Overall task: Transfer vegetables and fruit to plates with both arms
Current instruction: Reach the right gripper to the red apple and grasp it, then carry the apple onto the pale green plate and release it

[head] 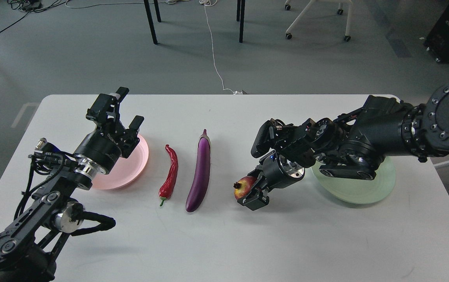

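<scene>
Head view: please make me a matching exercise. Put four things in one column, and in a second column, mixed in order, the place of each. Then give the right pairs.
Things:
1. chili
2. eggplant
3. pomegranate
4. pink plate

Places:
A. at the right gripper, between its fingers
B. on the table, between the chili and the pomegranate
C. under the left gripper, at the left of the table
D. on the table, just right of the pink plate

Pairs: 1-D, 2-B, 3-A, 4-C
</scene>
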Controlling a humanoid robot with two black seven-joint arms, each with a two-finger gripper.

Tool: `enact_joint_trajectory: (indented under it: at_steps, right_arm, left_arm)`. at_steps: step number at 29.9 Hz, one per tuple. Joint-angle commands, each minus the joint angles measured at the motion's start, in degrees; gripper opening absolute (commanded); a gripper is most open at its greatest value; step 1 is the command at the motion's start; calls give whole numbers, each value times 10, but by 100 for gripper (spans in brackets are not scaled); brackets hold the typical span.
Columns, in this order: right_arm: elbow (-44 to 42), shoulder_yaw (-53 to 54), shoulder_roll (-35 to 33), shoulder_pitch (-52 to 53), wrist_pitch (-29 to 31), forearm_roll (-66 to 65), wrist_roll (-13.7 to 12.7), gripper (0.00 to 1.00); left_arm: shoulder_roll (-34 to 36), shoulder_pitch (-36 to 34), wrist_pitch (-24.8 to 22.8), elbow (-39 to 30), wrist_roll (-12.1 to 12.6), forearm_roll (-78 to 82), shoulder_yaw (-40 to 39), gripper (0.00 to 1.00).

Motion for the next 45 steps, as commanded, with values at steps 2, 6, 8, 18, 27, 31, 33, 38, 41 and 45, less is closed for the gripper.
enact_joint_trajectory:
  at_steps: [2, 6, 8, 18, 27, 31, 33, 38, 41, 45]
  right_arm:
    - [17, -2, -19, 28, 0, 0, 0, 34]
    - [62, 1, -68, 89, 0, -4, 0, 34]
    - [82, 0, -107, 124, 1, -18, 0, 34]
    - [90, -53, -306, 126, 5, -167, 0, 36]
    - [30, -34, -355, 9, -2, -164, 0, 63]
    - [34, 3, -365, -16, -3, -162, 0, 94]
    - [35, 8, -366, -19, -4, -162, 0, 95]
    - [57, 21, -392, -19, -6, -160, 0, 97]
    - [103, 79, -439, -13, -3, -138, 0, 98]
    - [133, 205, -483, -43, 5, 6, 0, 98]
  left_arm:
    - [0, -1, 0, 0, 0, 0, 0, 98]
    - [1, -1, 0, 0, 0, 0, 0, 98]
    - [2, -1, 0, -1, 0, 0, 1, 98]
    - [1, -1, -3, -3, 1, 0, 1, 98]
    - [5, -2, -2, -11, 1, 1, 1, 98]
    - [14, -2, -2, -14, 1, 1, 1, 98]
    - [17, -2, -2, -17, 2, 1, 1, 98]
    - [22, -2, -2, -18, 2, 1, 1, 98]
    - [33, -4, -2, -18, 3, 1, 1, 98]
    - [58, -11, -4, -26, 2, 1, 1, 98]
